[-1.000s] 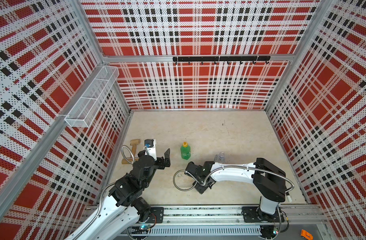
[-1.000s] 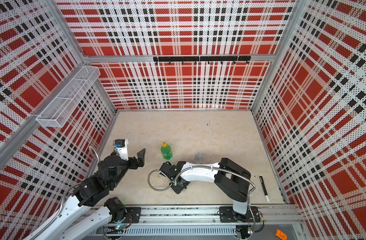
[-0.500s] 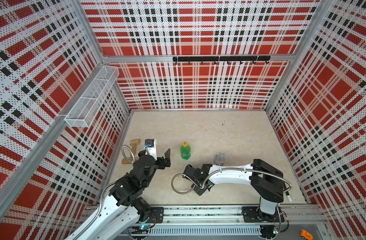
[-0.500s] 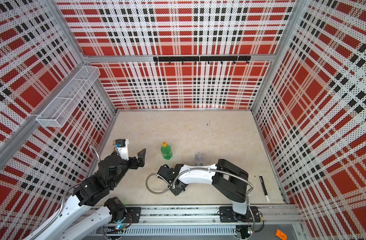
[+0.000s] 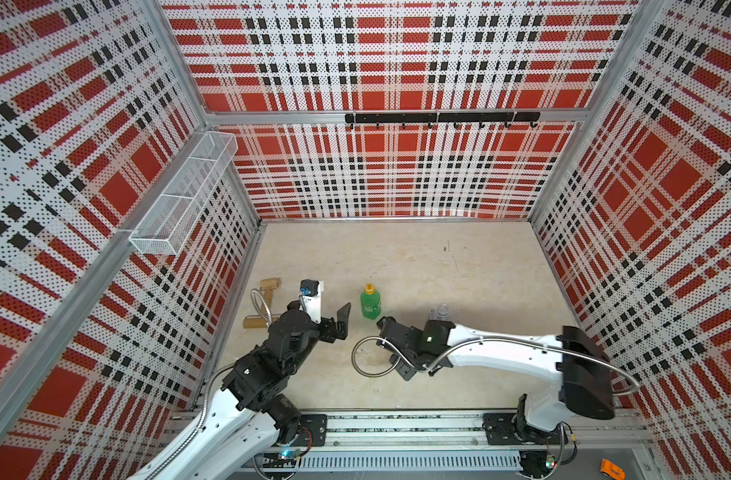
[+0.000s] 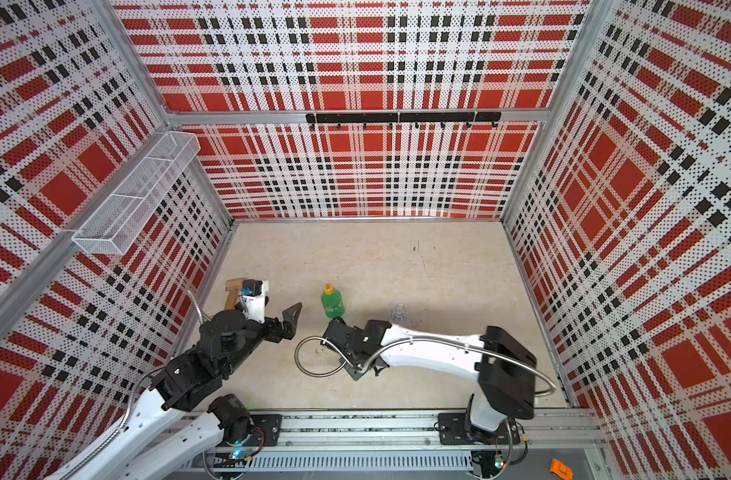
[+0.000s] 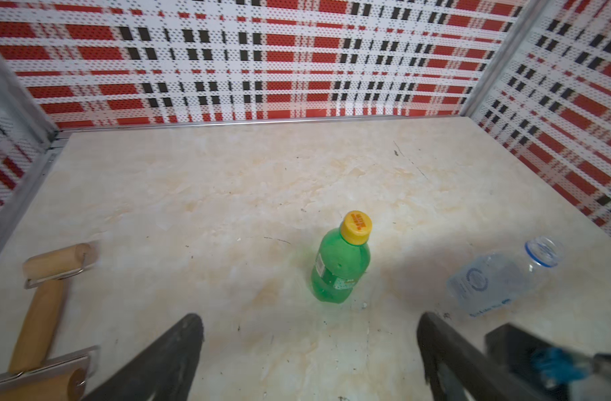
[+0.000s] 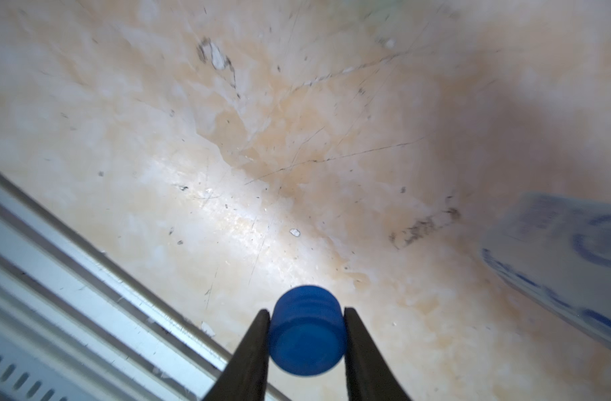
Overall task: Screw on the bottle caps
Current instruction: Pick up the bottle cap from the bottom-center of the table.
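Note:
A green bottle [image 5: 370,303] [image 6: 332,302] [image 7: 340,267] stands upright mid-table with the yellow cap [image 7: 357,227] on its neck. To its right stands a clear bottle [image 5: 438,312] [image 6: 398,312] [image 7: 498,277] [image 8: 557,250], its neck bare and ringed in blue. My right gripper [image 8: 306,312] is shut on the blue cap [image 8: 307,330], held low over the table near the front rail; both top views hide this cap under the wrist [image 5: 409,340]. My left gripper [image 7: 310,319] [image 5: 332,320] is open and holds nothing, a little short of the green bottle on its left.
A wooden roller [image 5: 264,303] [image 7: 43,312] lies by the left wall next to my left arm. The metal front rail [image 8: 71,295] runs close under the right gripper. A wire basket [image 5: 185,199] hangs on the left wall and a black hook rail [image 5: 438,118] on the back wall.
My right gripper's jaws have closed on the blue cap, and that arm has lifted the gripper a little. The left arm has moved slightly to the right.

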`<action>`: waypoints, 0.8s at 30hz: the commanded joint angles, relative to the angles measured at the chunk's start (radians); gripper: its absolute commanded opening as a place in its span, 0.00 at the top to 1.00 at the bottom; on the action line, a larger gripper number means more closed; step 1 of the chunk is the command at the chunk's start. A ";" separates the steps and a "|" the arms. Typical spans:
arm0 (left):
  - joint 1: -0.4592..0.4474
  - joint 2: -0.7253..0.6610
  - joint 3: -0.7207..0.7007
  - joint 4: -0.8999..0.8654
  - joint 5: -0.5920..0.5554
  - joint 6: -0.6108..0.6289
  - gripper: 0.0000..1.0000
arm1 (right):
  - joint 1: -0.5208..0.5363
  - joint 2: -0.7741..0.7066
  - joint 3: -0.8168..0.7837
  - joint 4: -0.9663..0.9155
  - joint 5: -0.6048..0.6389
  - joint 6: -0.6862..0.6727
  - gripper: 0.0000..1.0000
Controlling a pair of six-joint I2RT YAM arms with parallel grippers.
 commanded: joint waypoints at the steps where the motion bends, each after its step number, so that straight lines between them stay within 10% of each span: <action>1: -0.060 -0.028 -0.045 0.112 0.078 0.057 0.01 | -0.006 -0.122 0.051 -0.111 0.095 0.007 0.64; 11: -0.272 0.032 -0.255 0.487 0.306 0.266 0.01 | -0.114 -0.404 0.149 -0.306 0.195 0.006 0.65; 24: -0.272 0.708 -0.285 1.193 0.479 0.323 0.01 | -0.181 -0.510 0.135 -0.298 0.225 -0.041 0.66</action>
